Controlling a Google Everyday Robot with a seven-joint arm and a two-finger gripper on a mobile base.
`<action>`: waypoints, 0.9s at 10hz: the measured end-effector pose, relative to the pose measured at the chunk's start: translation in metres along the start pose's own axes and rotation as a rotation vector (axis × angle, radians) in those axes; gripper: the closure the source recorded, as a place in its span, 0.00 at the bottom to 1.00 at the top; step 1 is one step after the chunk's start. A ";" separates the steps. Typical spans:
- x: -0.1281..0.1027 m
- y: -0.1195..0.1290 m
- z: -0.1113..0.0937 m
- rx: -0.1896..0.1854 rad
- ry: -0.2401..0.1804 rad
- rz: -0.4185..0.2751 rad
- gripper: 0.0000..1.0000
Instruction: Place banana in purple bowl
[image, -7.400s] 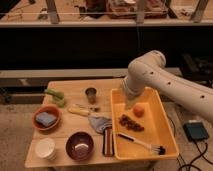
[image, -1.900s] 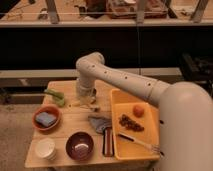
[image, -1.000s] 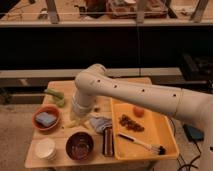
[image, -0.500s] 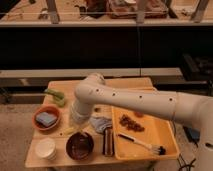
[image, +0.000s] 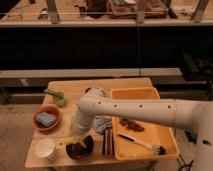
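The purple bowl (image: 81, 150) stands at the table's front edge, left of centre. My gripper (image: 76, 141) hangs over the bowl's left rim, at the end of the white arm that reaches in from the right. It is opening to let go of the banana (image: 65, 143), a slim yellow strip sticking out to the left just above the rim, towards the white cup. The arm hides much of the bowl's far side.
A white cup (image: 46, 149) sits left of the bowl. Behind it is an orange bowl (image: 47, 118) with a blue object, then a green vegetable (image: 55, 96). An orange tray (image: 146, 106) with food and a brush (image: 142, 143) fills the right. Dark items (image: 107, 142) lie beside the tray.
The arm swung from the tray to the table's middle, then came forward and down to the purple bowl. The banana left its spot mid-table and now hangs at the gripper.
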 end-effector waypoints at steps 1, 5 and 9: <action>0.004 0.003 -0.001 0.002 0.002 0.009 0.60; 0.016 0.015 -0.009 0.011 -0.008 0.009 0.22; 0.016 0.015 -0.012 0.021 -0.019 0.001 0.20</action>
